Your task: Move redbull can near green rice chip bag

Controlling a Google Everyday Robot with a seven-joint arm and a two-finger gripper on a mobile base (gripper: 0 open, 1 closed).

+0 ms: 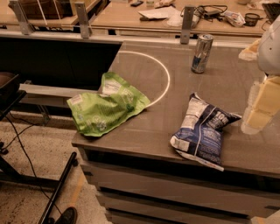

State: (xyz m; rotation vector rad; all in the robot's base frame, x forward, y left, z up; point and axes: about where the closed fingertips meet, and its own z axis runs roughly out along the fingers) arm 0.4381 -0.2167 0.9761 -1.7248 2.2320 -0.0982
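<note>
The redbull can, slim, silver and blue, stands upright at the back of the grey table. The green rice chip bag lies flat at the table's front left corner, partly over the edge. My gripper, pale yellow below a white arm, hangs at the right edge of the view. It is to the right of the can and nearer the front, apart from it, and it holds nothing that I can see.
A dark blue and white chip bag lies near the front edge, between the gripper and the green bag. A white circle line is marked on the table. Desks with cables and clutter stand behind. Floor and a black stand are at left.
</note>
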